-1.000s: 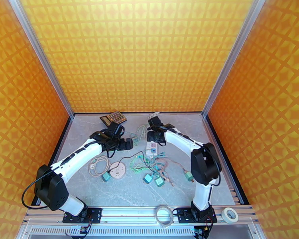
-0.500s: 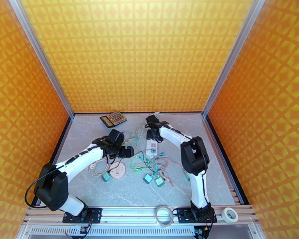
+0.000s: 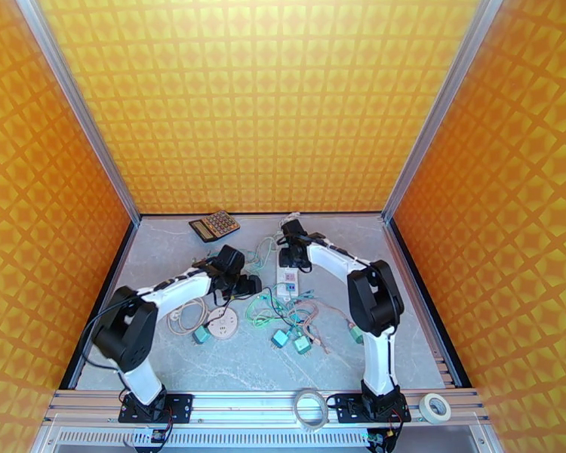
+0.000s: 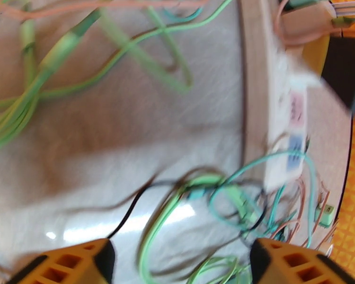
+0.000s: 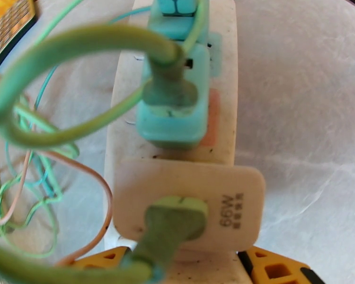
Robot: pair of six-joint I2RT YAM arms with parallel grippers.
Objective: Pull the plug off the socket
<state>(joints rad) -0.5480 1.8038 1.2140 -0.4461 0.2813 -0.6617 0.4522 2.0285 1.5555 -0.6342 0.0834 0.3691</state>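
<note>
Cream rounded-square plug (image 5: pixel 189 204) seated partway along the white power strip (image 5: pixel 225 24) on the grey worktop (image 5: pixel 296 114): clamp squarely with the right pincer (image 5: pixel 194 268), astride it, grip impossible to tell, pin the strip with the open left pincer (image 4: pixel 177 261), pull straight.

cables (image 3: pixel 264 305) crowd power strip (image 3: pixel 287 279), right tabletop (image 3: pixel 411 311) free
</note>
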